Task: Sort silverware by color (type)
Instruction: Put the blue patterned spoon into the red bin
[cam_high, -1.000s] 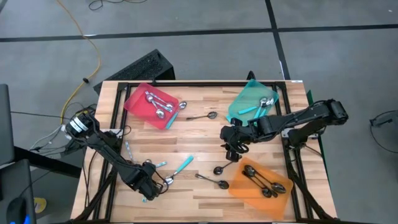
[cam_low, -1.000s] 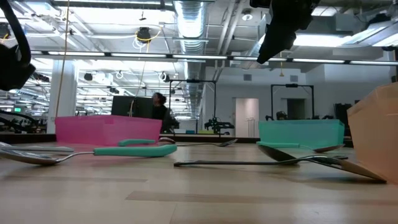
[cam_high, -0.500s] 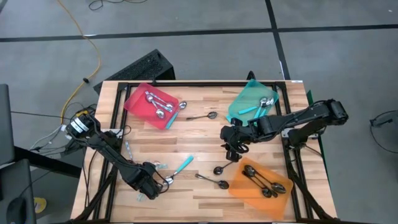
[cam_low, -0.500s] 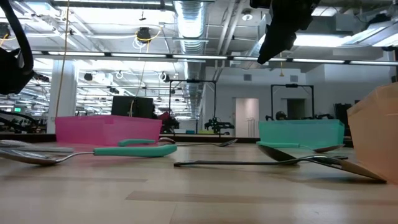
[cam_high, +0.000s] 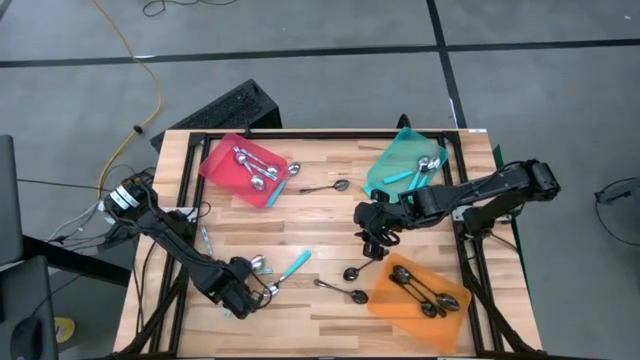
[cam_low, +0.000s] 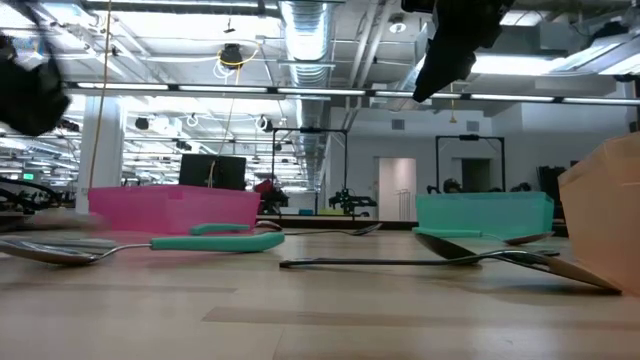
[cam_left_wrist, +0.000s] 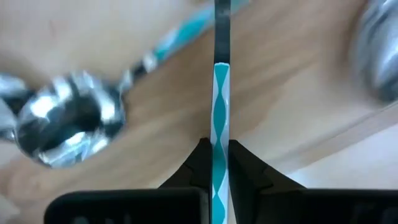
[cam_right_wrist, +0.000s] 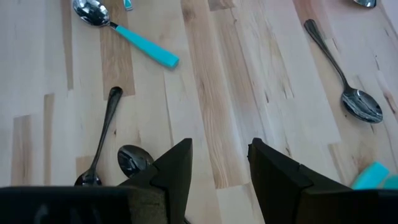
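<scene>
My left gripper (cam_high: 243, 295) stands near the table's front left, pointing down, shut on a teal-handled spoon (cam_left_wrist: 221, 106). Another teal-handled spoon (cam_high: 290, 268) lies flat just to its right; its silver bowl (cam_left_wrist: 68, 121) shows in the left wrist view. My right gripper (cam_high: 375, 243) hangs open above the table's middle, with nothing between its fingers (cam_right_wrist: 217, 168). Two black spoons lie flat on the wood below it. My left gripper pinches the spoon's teal handle (cam_left_wrist: 221, 155) between its two fingers, which come from above and lie across it. The handle stands on edge and runs straight out from the fingers. Whether the spoon is clear of the table, I cannot tell.
A red tray (cam_high: 225, 170) with silver spoons sits at the far left, a teal tray (cam_high: 400, 160) with teal-handled spoons at the far right, an orange tray (cam_high: 400, 300) with black spoons at the near right. Loose spoons (cam_high: 325, 187) (cam_high: 340, 290) lie mid-table, one (cam_high: 205, 240) by the left edge.
My left gripper has shut on the teal handle, which was lying flat between its open fingers. The spoon's ends on either side of the gripper have shifted a little. My right arm has kept still.
</scene>
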